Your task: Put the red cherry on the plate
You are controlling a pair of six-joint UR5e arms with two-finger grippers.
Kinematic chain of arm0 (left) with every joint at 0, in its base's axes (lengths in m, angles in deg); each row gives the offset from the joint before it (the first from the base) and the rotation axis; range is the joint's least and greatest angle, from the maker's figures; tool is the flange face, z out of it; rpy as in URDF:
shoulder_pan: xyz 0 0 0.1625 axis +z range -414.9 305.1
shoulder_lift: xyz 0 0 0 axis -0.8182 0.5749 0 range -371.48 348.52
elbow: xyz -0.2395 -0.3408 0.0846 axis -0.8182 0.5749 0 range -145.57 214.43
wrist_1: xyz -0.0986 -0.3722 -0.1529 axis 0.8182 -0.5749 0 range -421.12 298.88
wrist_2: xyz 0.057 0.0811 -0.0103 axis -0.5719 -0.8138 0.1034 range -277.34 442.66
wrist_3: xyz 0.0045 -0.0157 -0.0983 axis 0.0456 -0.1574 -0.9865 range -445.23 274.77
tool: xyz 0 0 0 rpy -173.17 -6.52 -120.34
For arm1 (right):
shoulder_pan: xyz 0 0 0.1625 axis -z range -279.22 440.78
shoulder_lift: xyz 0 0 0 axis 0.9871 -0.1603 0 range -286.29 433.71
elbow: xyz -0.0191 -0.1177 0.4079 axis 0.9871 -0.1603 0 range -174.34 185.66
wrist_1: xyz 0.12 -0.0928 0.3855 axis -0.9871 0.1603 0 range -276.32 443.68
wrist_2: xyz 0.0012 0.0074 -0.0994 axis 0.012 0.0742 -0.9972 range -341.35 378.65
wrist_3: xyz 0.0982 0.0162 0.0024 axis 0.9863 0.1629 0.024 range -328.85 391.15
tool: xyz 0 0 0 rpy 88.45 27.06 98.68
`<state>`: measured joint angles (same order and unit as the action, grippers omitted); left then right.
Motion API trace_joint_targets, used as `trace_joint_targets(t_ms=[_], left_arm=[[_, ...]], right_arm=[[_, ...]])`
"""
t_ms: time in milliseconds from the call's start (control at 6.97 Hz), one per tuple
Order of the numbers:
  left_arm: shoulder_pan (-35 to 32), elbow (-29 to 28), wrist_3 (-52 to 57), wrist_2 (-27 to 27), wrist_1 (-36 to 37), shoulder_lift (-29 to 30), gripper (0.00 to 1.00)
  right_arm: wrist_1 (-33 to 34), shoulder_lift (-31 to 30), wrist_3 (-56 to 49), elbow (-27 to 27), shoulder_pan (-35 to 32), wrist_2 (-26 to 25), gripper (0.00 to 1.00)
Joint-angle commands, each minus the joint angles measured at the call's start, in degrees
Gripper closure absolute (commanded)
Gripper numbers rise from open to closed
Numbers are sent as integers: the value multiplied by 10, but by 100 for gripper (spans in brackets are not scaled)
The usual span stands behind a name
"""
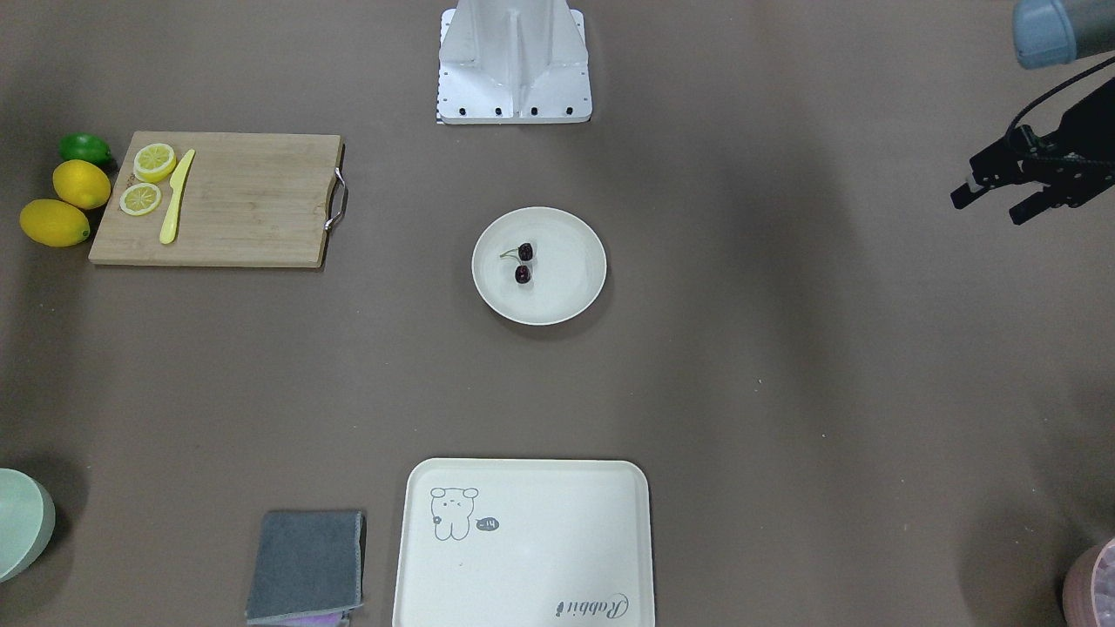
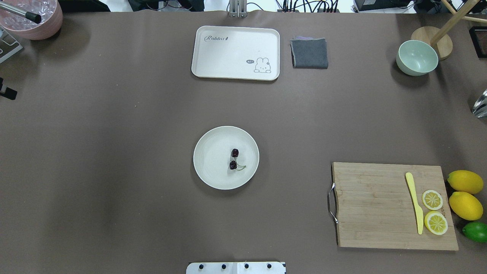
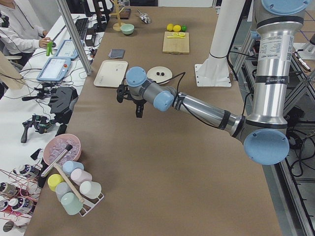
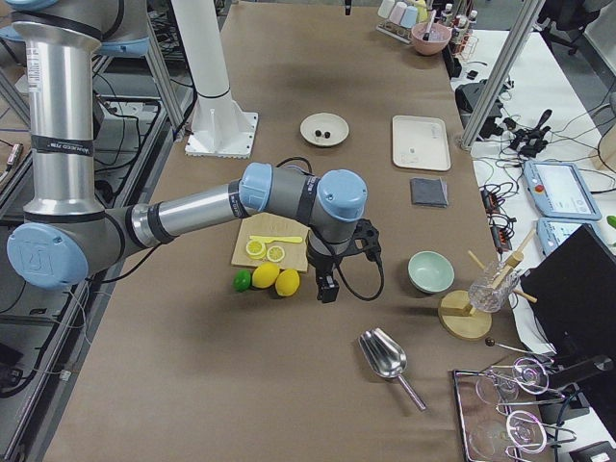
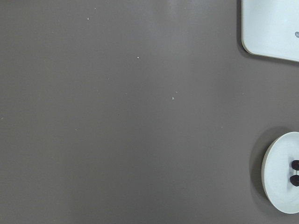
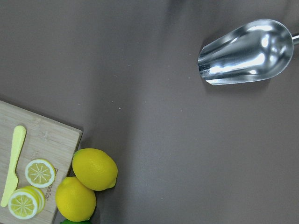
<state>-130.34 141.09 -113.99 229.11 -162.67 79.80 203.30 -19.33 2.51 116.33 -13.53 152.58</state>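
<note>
The red cherry (image 1: 523,263) lies in the plate (image 1: 572,289); my left gripper (image 1: 988,207) hangs spread, empty; my right gripper (image 4: 328,286), too.

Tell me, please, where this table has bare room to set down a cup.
Bare tabletop lies between the plate and the rabbit tray, and all across the robot's left of the plate. It is crowded at the cutting board, with lemons alongside.
</note>
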Motion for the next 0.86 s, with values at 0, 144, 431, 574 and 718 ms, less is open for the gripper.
trace_joint_targets(t_ms=[0,144,431,574,718], left_arm=[[-16,-82,49,-1,6,19,2],[-19,-134,81,-1,6,49,2],[-22,-194,120,-1,6,79,2],[-23,-224,120,-1,7,91,2],[-24,-246,121,-2,7,93,2]], right_arm=[[0,-9,-9,-1,-6,-2,0],[-1,0,-9,-21,-6,-2,0],[-49,14,2,-63,-6,-3,0],[-48,21,7,-91,-6,-3,0],[-50,22,6,-112,-9,-10,0]])
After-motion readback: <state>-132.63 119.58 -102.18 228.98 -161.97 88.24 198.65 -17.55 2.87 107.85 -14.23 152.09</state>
